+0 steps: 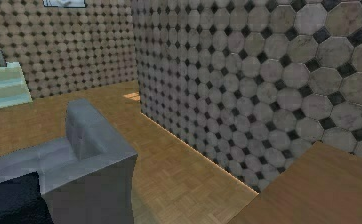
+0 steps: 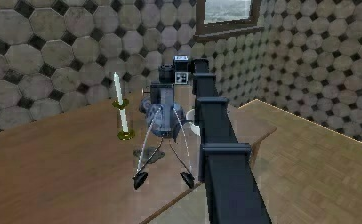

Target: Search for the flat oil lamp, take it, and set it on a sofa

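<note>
Gripper jaws over table; candle up-left, apart

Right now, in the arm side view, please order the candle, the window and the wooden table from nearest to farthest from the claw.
1. Wooden table: the surface at the claw.
2. Candle: upright on the table, left of the claw.
3. Window: high on the far wall, upper right.

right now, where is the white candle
In the arm side view, left of middle: the white candle stands upright on the wooden table, just left of the hand.
</note>
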